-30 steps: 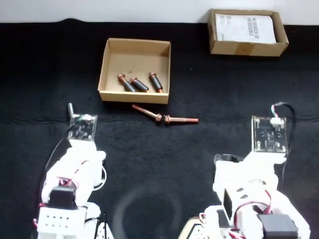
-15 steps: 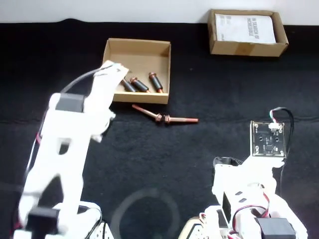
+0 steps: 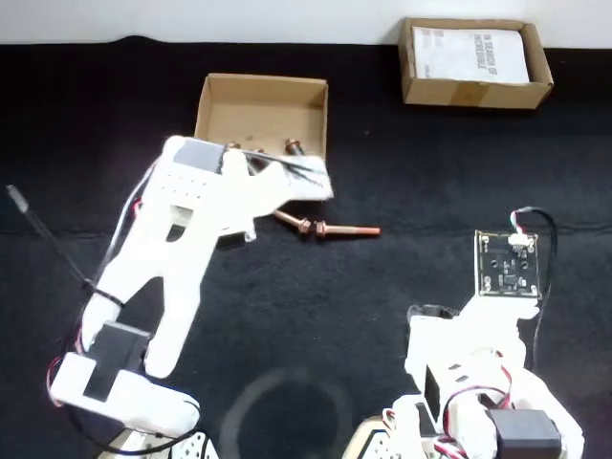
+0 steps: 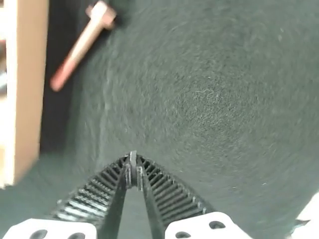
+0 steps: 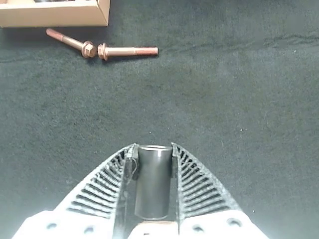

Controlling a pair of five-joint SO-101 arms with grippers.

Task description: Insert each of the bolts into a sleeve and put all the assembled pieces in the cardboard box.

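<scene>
Right wrist view: right gripper (image 5: 153, 147) clamps sleeve (image 5: 152, 184); left gripper (image 4: 133, 159), pinched empty, must open, then straddle bolt (image 4: 79, 47) mid-shank.

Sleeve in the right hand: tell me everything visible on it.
The sleeve is a short, smooth, dark grey tube, metal by its sheen. It lies lengthwise in the right hand, clamped between both ribbed fingers, over the black cloth and not touching it as far as shows. Its open end faces away from the wrist; no bolt sticks out of it.
</scene>
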